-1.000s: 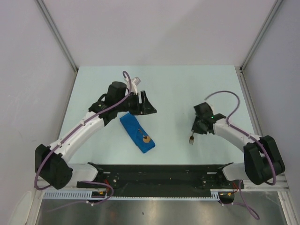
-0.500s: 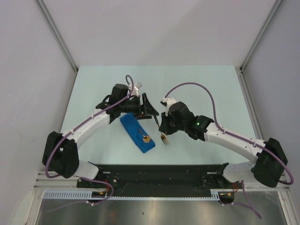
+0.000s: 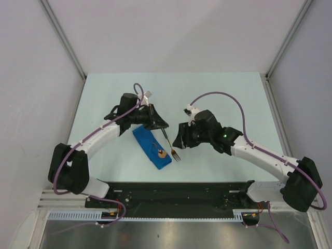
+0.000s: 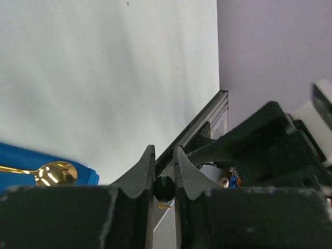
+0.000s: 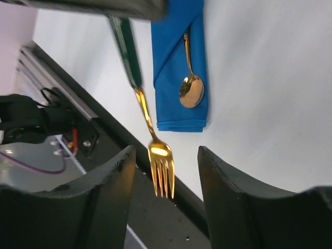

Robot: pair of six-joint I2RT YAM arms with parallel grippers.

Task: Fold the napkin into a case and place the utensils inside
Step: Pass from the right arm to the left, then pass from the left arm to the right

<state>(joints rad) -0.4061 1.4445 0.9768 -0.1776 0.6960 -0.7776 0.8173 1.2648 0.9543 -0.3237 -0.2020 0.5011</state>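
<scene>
Fork [image 3: 169, 144] now pinched in L gripper [image 3: 161, 127], R gripper [image 5: 166, 154] let go

We cannot see the handle of the spoon [image 5: 191, 92] inside the case [image 5: 176, 111], nor the upper handle of the fork [image 5: 155, 150] behind the left gripper [image 3: 160, 124].

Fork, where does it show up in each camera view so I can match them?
Top external: fork at centre, slanting right of the case.
Left wrist: only its dark handle end, bottom centre, pinched in the left end effector.
Right wrist: fork runs centre-left, tines toward the bottom edge.
Shared landmark: the spoon, its gold bowl.
</scene>
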